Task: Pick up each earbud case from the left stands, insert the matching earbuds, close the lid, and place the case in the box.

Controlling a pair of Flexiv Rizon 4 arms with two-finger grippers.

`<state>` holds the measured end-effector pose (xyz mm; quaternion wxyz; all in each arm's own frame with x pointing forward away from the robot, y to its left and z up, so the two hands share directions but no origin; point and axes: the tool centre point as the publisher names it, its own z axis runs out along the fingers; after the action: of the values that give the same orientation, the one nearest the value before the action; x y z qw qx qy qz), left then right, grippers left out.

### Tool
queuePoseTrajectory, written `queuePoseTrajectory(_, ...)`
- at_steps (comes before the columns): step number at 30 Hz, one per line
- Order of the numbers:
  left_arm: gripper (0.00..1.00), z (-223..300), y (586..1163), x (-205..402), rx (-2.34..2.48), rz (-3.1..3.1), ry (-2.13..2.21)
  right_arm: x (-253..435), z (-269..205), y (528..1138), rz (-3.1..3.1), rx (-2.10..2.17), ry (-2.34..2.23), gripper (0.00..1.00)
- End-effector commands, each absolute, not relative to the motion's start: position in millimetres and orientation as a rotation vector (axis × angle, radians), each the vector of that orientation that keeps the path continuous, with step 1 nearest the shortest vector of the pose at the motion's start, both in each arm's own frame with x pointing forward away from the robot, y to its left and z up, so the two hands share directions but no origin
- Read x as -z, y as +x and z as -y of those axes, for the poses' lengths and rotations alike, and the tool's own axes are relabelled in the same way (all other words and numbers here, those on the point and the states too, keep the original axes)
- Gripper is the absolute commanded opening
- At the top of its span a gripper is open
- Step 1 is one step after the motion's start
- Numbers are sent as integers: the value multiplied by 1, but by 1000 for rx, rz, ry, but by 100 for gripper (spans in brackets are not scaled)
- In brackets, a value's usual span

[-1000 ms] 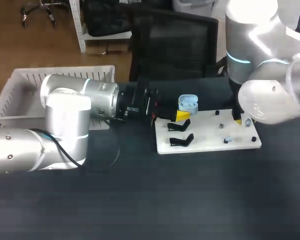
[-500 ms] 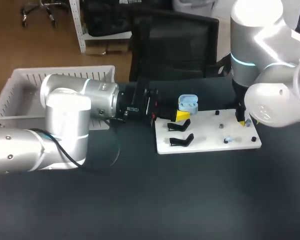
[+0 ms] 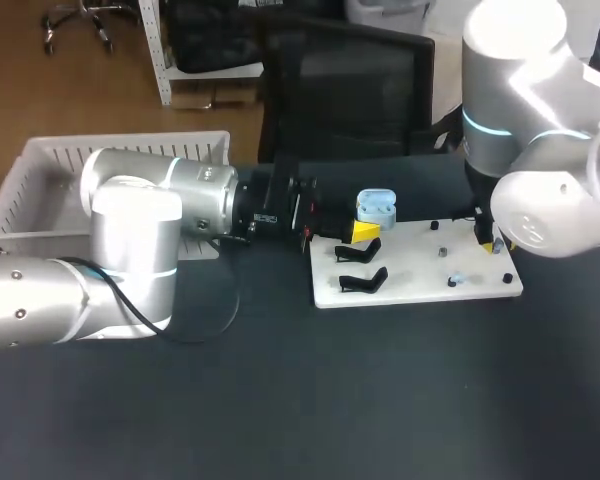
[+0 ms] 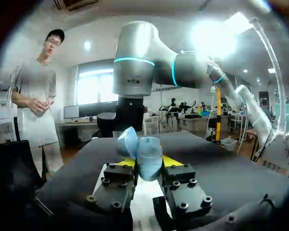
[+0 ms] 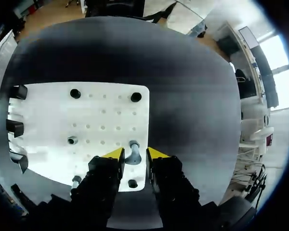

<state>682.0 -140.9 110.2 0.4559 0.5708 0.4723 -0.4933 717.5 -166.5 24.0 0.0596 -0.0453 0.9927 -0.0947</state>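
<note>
Head view shows the right gripper (image 3: 485, 242) shifted toward the right edge of the white board (image 3: 410, 290), parted fingers straddling an earbud (image 5: 134, 150) for a pinch, while the left gripper (image 3: 365, 230) clenches the open earbud case (image 3: 376, 207) above the board's left end.

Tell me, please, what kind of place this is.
Probably a robotics lab bench: the left arm and right arm stand at a dark table, by a white pegboard with black stands; the left fingers hold an open earbud case.
</note>
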Motion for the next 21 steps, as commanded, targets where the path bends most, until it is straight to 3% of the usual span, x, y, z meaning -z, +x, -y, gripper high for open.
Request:
queuePoseTrajectory(1, 0, 141, 682, -110, 1214, -1162, 1405, -24, 167, 716, -3005, 293, -137, 28)
queuePoseTrajectory(10, 0, 141, 682, -110, 1214, -1162, 1405, -23, 166, 716, -3005, 294, -141, 22)
queuePoseTrajectory(15, 0, 141, 682, -110, 1214, -1162, 1405, -23, 164, 716, -3005, 298, -147, 0)
queuePoseTrajectory(21, 0, 141, 682, -110, 1214, -1162, 1405, -29, 164, 715, -3006, 309, -149, 0)
